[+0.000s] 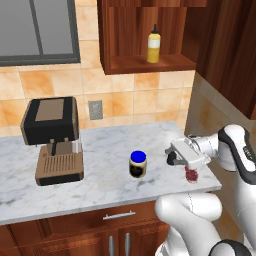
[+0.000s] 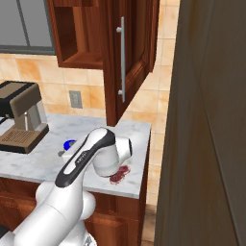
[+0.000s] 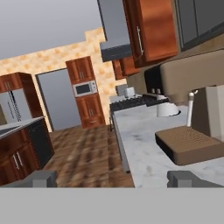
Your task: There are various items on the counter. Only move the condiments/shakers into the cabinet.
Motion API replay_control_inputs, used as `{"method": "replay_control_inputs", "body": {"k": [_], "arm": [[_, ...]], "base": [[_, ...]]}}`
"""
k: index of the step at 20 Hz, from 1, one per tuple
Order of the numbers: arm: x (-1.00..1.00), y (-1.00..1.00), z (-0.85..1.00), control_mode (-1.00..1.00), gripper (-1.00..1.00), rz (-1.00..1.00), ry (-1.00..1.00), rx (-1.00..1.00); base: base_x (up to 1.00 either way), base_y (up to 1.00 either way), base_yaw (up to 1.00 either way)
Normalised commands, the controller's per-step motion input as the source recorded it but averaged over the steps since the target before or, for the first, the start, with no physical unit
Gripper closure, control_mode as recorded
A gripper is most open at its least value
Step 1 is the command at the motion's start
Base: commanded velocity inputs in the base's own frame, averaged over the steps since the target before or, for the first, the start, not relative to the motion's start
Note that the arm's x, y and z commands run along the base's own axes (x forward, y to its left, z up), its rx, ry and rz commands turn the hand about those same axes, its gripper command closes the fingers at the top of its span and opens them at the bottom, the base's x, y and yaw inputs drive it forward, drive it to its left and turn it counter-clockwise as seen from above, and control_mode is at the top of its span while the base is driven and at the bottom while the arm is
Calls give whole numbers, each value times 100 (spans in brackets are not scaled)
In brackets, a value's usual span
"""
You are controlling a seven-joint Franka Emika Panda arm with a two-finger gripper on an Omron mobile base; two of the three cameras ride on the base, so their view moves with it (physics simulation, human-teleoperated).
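A yellow squeeze bottle (image 1: pixel 154 47) with a black nozzle stands upright on the shelf of the dark wooden cabinet (image 1: pixel 125 35). A squat blue-lidded jar (image 1: pixel 138 164) stands on the marbled counter (image 1: pixel 100 150), and its lid (image 2: pixel 69 143) peeks out from behind my arm. My gripper (image 1: pixel 170 156) hovers to the right of the jar, apart from it and pointing left along the counter. Its fingertips (image 3: pixel 41 178) stand wide open with nothing between them. A small dark-red lumpy object (image 1: pixel 191 175) lies just below my hand near the counter's right corner (image 2: pixel 120 174).
A black and brown coffee machine (image 1: pixel 52 140) occupies the counter's left part and looms at the right of the hand view (image 3: pixel 192 109). The cabinet door (image 2: pixel 129 57) hangs open above the counter's right end. A tall dark panel (image 2: pixel 211 120) bounds the right side.
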Motion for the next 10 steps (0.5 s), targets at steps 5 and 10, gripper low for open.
{"method": "replay_control_inputs", "body": {"k": [5,10], "arm": [[3,10,-14,-100,-100,0,0,0],[6,14,-5,-100,-100,0,1,0]], "base": [[0,0,0],[0,0,0]]}}
